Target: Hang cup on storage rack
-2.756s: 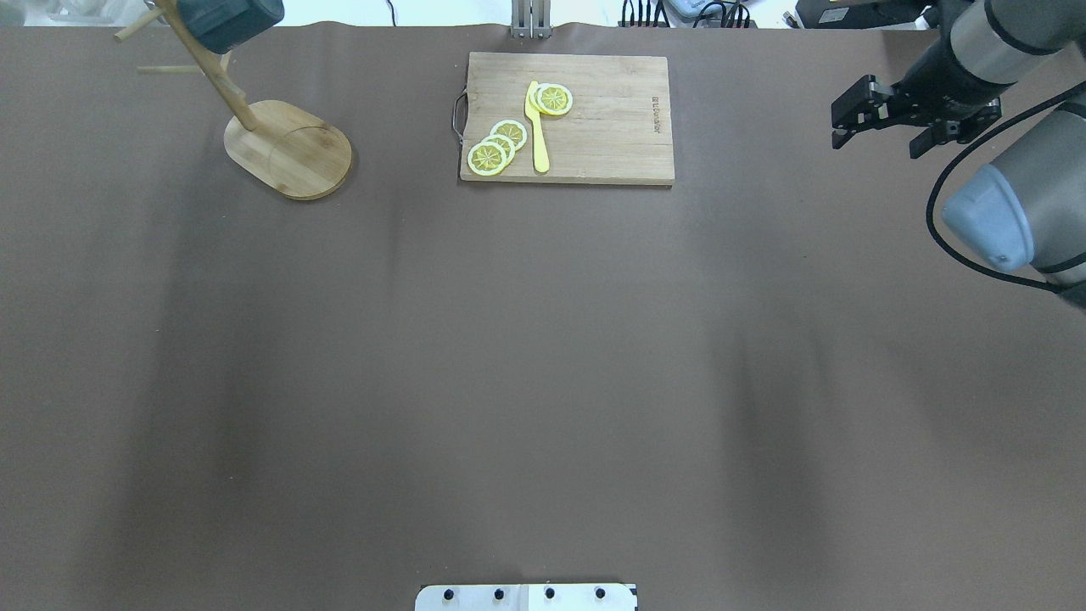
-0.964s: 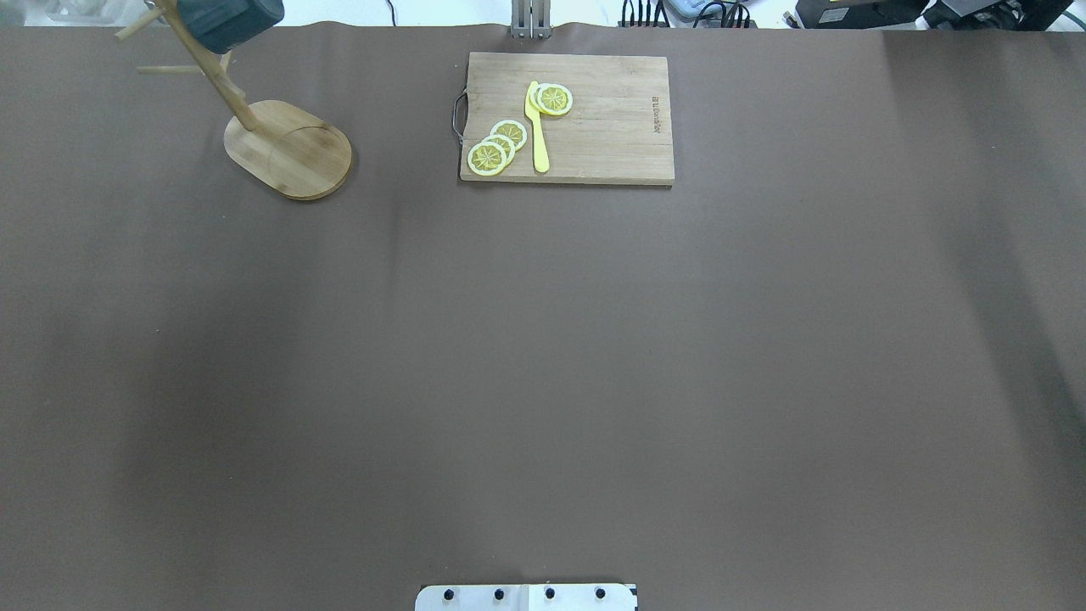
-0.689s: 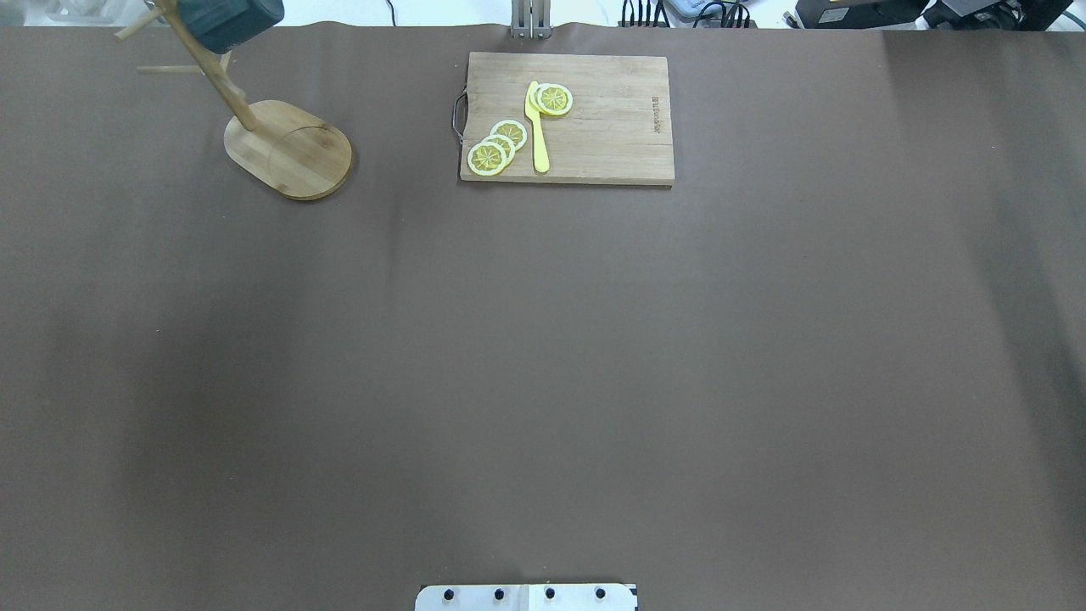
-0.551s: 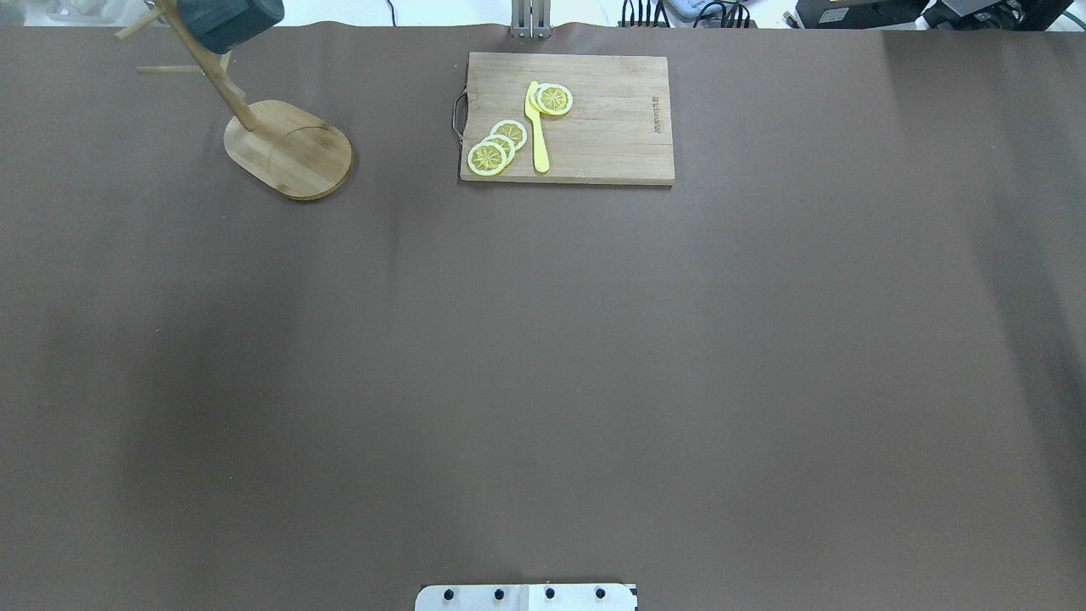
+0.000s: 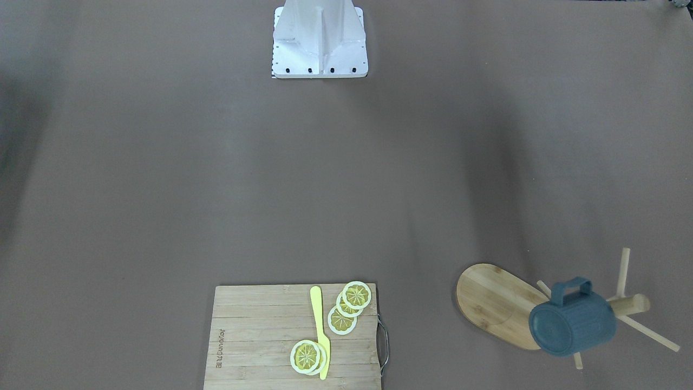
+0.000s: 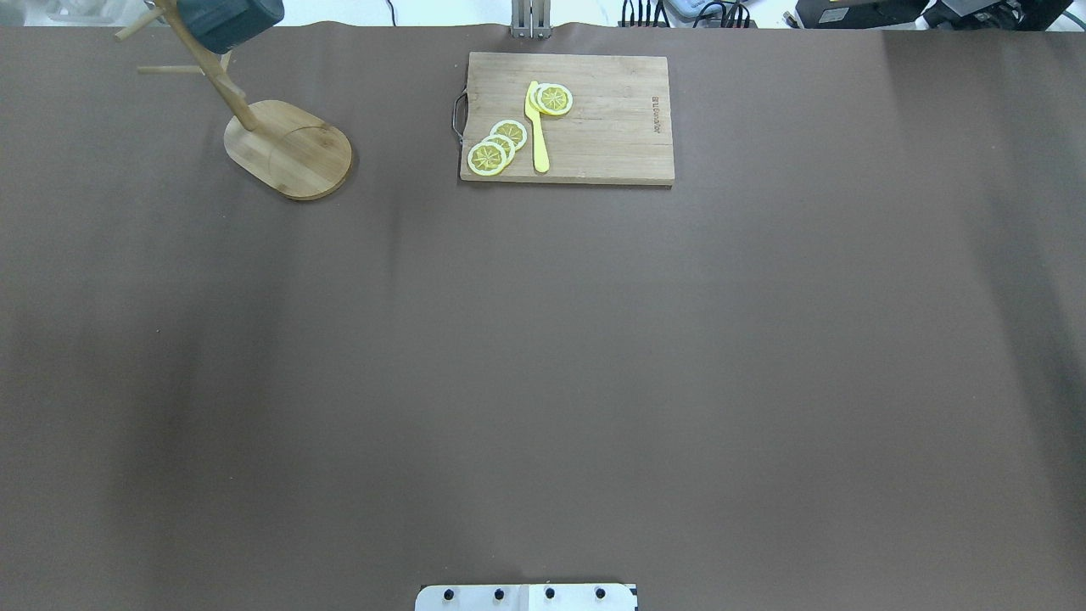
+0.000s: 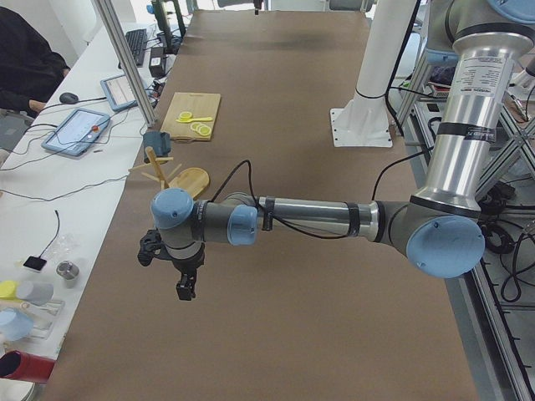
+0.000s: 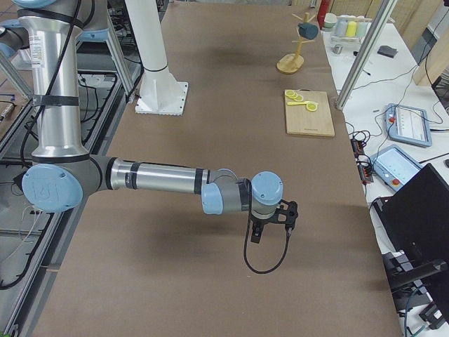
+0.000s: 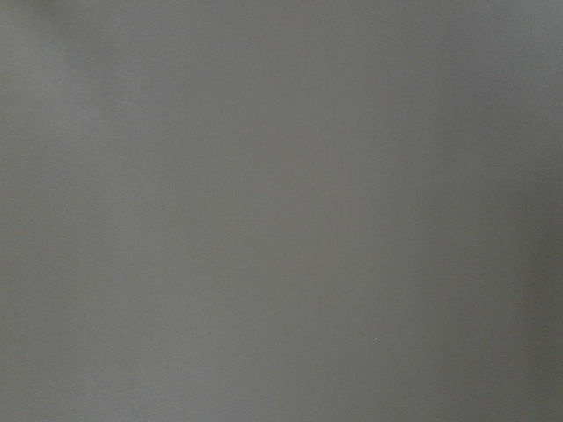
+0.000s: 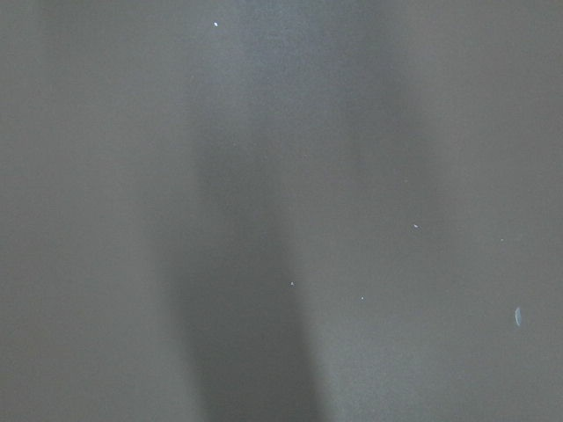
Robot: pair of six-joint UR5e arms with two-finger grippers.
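Our cup point(image 5: 573, 325) hangs tipped sideways on the storage rack point(image 5: 490, 300) at the table's far left corner, apparently by its open mouth over a peg. It is slate-blue, with its closed bottom toward the front camera, so we judge the hanging done. The left gripper point(image 7: 182, 288) and right gripper point(image 8: 272, 228) hover over bare table, well apart from it. How wide their fingers stand, we cannot tell.

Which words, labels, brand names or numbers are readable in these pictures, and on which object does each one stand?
Cutting board: a short dark mark runs along the short edge opposite the metal handle; too small and blurred to read.
Cup: no lettering shows on the sides in view.
Storage rack: no text.
Tablet screen: too small to read.
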